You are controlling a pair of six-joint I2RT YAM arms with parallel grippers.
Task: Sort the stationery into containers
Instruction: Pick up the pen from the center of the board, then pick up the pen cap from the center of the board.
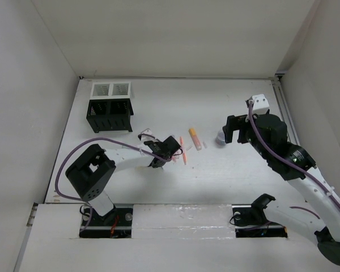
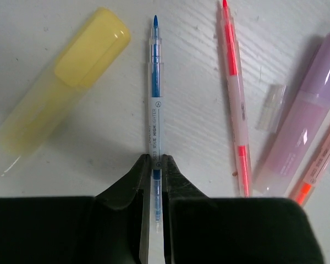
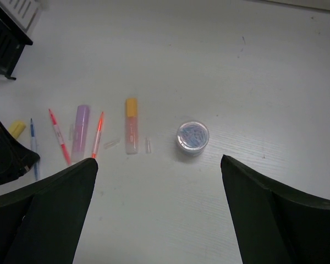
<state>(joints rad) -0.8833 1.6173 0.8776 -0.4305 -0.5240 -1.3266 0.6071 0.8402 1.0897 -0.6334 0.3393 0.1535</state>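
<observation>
A blue pen (image 2: 155, 93) is laid on the white table (image 1: 226, 102) straight ahead of the left gripper (image 2: 155, 165), its near end pinched between the jaws. A yellow highlighter (image 2: 60, 82) is seen left of it, a red pen (image 2: 234, 99) and purple highlighter (image 2: 302, 110) right. A round pot (image 3: 192, 136) is set ahead of the right gripper (image 3: 158, 159).

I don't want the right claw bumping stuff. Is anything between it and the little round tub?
Nothing visible. The round tub sits on the table just ahead of the open right gripper; the orange marker lies off to one side.
</observation>
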